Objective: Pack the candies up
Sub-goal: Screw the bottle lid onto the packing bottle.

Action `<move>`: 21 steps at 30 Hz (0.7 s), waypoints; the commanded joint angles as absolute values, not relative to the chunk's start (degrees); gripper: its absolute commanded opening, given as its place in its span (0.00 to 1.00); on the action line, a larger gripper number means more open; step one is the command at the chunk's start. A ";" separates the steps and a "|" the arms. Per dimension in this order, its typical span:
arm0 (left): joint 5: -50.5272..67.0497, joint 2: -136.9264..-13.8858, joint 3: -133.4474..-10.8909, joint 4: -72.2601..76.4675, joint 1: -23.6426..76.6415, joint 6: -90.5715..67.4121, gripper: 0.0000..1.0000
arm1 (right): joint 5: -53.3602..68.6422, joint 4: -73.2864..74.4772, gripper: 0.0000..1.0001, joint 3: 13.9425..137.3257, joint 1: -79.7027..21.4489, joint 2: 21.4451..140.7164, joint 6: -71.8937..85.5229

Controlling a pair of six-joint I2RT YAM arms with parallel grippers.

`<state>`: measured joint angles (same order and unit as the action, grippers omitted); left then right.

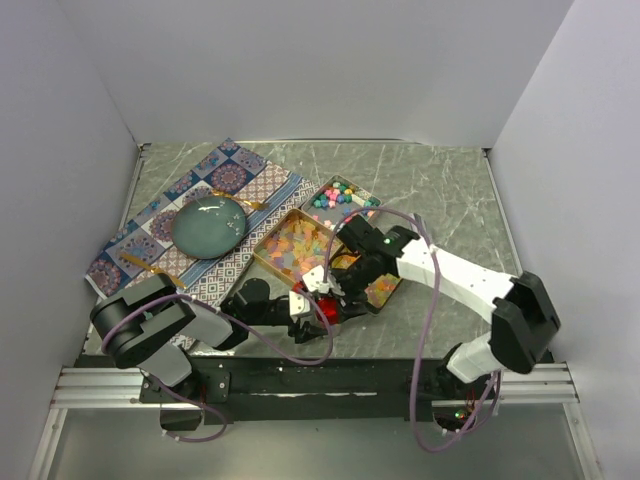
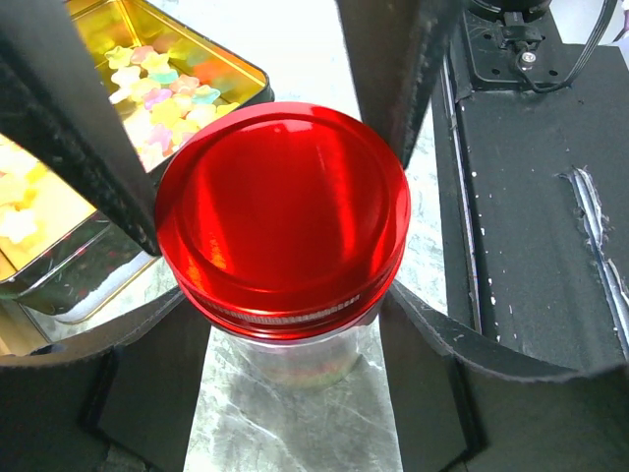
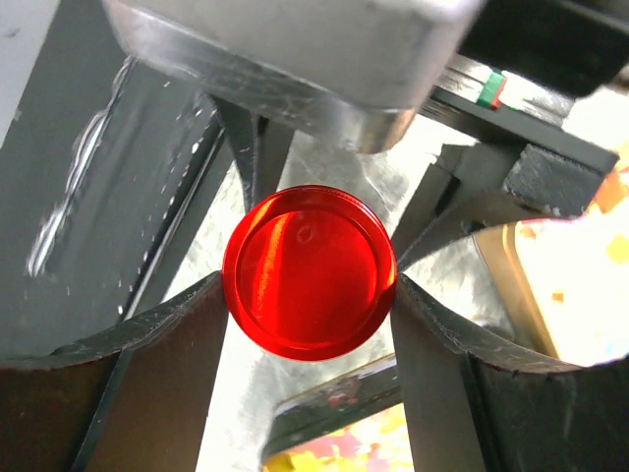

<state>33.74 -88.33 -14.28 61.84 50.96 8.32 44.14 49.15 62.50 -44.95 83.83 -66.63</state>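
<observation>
Top external view: both arms meet at a red lid (image 1: pixel 323 310) capping a clear jar (image 2: pixel 295 362) near the front of the table (image 1: pixel 440 200), just beside 3 gold tins (image 2: pixel 221 51). The candies (image 1: pixel 338 197) lie in those tins: brightly coloured ones in the far tin, translucent yellow-pink in the middle one, and orange-red-yellow in the tin half hidden under the right arm. Faint colour behind the glass in the left wrist view may be a few more candies in the jar, but the lid blocks most of it.

The left gripper (image 2: pixel 290 329) is clamped on the jar's body just under the lid, 1 finger on each side. The right gripper (image 3: pixel 310 295) reaches in from above, its 2 fingers pressed to opposite sides of the lid's rim.

The risks look plain from here. If the left grip is too light, a twist on the lid would spin the whole jar instead of the thread. An off-axis pull could tilt the jar toward the nearest tin and scatter candies. The 4 fingers also crowd the same small neck, so a slight misalignment could knock them together.
</observation>
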 commanded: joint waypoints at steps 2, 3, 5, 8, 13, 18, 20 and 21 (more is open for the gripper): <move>28.31 -88.51 -14.77 56.51 50.89 9.67 0.01 | 38.15 42.72 0.50 56.87 -48.25 82.00 -43.36; 27.78 -88.33 -14.85 56.34 50.89 9.75 0.01 | 37.27 41.24 0.50 56.69 -48.43 82.26 -38.02; 27.60 -88.07 -14.94 55.73 50.89 9.76 0.01 | 36.83 38.17 0.48 55.56 -48.43 82.53 -33.07; 26.98 -87.89 -15.21 54.93 50.98 9.76 0.01 | 35.51 34.73 0.48 52.14 -48.87 79.72 -26.56; 26.72 -88.15 -15.29 54.58 51.24 10.11 0.01 | 34.64 31.12 0.47 48.87 -48.96 77.26 -18.03; 26.19 -88.77 -15.56 54.75 51.24 9.84 0.01 | 31.82 30.23 0.52 47.55 -50.36 76.29 -18.36; 26.10 -88.68 -15.38 54.84 51.24 9.84 0.01 | 33.82 32.76 0.65 48.25 -50.45 76.20 -20.55; 26.02 -88.68 -15.47 54.93 51.33 9.84 0.01 | 34.01 33.83 0.67 48.60 -50.45 75.68 -22.92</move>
